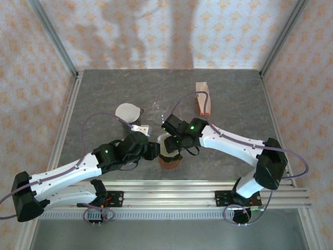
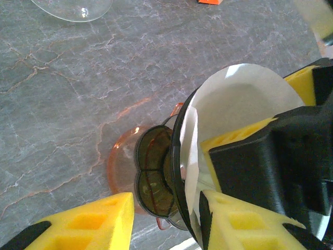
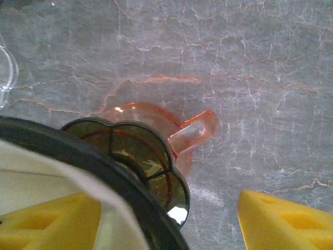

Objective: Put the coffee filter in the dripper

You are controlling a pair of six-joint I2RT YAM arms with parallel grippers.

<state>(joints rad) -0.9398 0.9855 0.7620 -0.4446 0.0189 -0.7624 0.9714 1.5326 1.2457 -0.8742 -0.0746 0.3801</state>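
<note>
- Risk first: the right gripper [image 3: 166, 213], jaws open with one finger inside the cone and one outside, could drag the coffee filter [image 2: 244, 99] back out if the paper clings to that finger when it lifts.
- Sideways pressure on the rim could tip the dripper [image 2: 153, 177]. The left gripper [image 2: 166, 208] straddles its wall, but does not clamp it.
- Coffee filter: white, smooth paper, opened into the cone and lining the dark rim, right of centre in the left wrist view.

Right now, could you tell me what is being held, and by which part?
The left gripper only straddles the dripper wall, one finger outside, one on the filter inside. The right gripper holds nothing.
</note>
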